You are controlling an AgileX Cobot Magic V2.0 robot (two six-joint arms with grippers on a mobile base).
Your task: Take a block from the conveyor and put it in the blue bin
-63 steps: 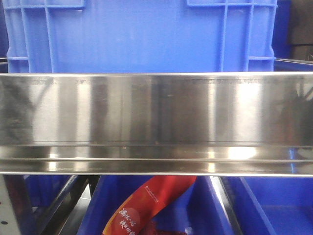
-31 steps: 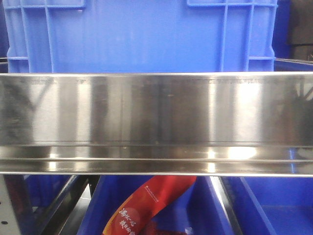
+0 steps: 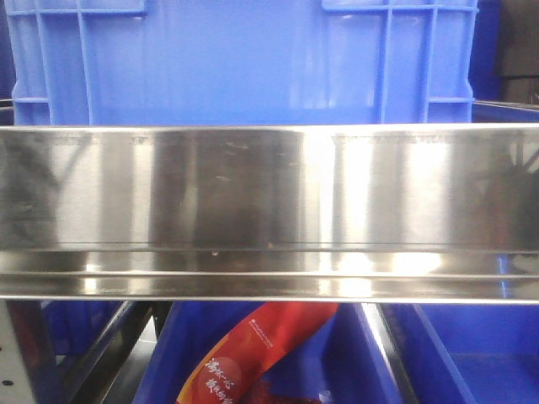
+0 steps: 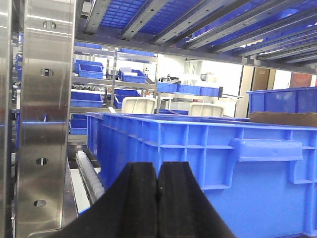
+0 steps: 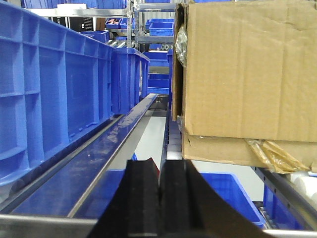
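No block shows in any view. A large blue bin [image 3: 244,59] stands behind the steel rail [image 3: 269,189] in the front view. In the left wrist view my left gripper [image 4: 158,196] is shut, its black fingers pressed together with nothing between them, facing the side wall of a blue bin [image 4: 208,163]. Beside that bin runs a strip of white conveyor rollers [image 4: 88,171]. My right gripper [image 5: 161,196] is shut too and holds nothing. It hangs above a lower blue bin [image 5: 233,196]. A red corner [image 5: 154,162] peeks out behind its left finger.
A lower blue bin holding a red printed package [image 3: 253,353] sits under the rail. A perforated steel post [image 4: 47,119] stands close on the left. Cardboard boxes [image 5: 247,74] overhang on the right, and a row of blue bins [image 5: 54,84] lines a long steel rail [image 5: 114,144].
Only the bright reflections on the steel rail have shifted; nothing else in the front view has moved.
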